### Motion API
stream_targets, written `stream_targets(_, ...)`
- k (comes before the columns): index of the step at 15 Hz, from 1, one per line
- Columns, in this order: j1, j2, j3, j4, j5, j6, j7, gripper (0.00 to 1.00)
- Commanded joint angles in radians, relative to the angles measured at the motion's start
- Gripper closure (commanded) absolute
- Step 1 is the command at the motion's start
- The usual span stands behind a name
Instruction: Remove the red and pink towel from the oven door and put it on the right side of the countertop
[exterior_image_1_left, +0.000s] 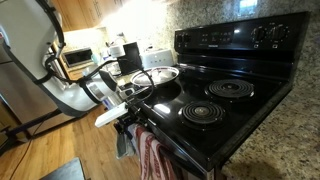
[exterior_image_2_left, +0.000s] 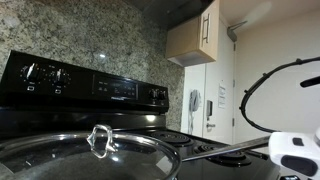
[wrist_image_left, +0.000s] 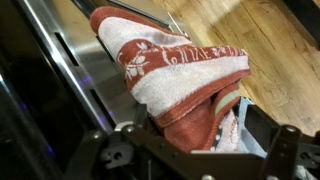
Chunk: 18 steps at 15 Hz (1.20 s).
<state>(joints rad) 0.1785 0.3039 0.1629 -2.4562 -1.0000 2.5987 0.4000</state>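
The red and pink towel (wrist_image_left: 175, 75) hangs bunched over the bar handle (wrist_image_left: 75, 60) of the black oven door (wrist_image_left: 25, 110). In an exterior view it hangs at the stove front (exterior_image_1_left: 152, 155). My gripper (wrist_image_left: 195, 135) sits right at the towel, its two fingers spread wide with the lower folds of the cloth between them; it looks open. In an exterior view the gripper (exterior_image_1_left: 124, 117) is at the handle's left end, just above the towels. The speckled granite countertop (exterior_image_1_left: 290, 125) lies right of the stovetop. The towel and the gripper's jaws are hidden in the view from behind the stovetop.
A grey-blue towel (exterior_image_1_left: 124, 142) hangs next to the red one. A pan with a glass lid (exterior_image_1_left: 155, 76) (exterior_image_2_left: 90, 150) sits on the black stovetop (exterior_image_1_left: 215, 100). A toaster and appliances stand behind it (exterior_image_1_left: 125, 55). Wooden floor (wrist_image_left: 260, 50) lies below.
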Motion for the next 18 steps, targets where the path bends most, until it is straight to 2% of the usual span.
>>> stream_targets(1,0.028,-0.005,-0.026,0.004,-0.007,0.001,0.015,0.0)
stream_targets(4,0.035,0.003,-0.027,0.012,0.012,-0.023,0.015,0.0)
stream_targets(5,0.038,0.003,-0.03,0.012,0.007,-0.023,0.024,0.25)
stream_targets(6,0.042,0.004,-0.033,0.012,-0.002,-0.023,0.025,0.26)
stream_targets(11,0.06,-0.013,-0.041,0.006,-0.025,-0.048,0.046,0.65)
stream_targets(13,0.066,-0.021,-0.038,0.001,-0.04,-0.062,0.054,0.77)
stream_targets(16,0.093,-0.044,-0.025,-0.017,-0.066,-0.112,0.084,0.81)
stream_targets(18,0.121,-0.079,-0.004,-0.044,-0.092,-0.165,0.125,0.91)
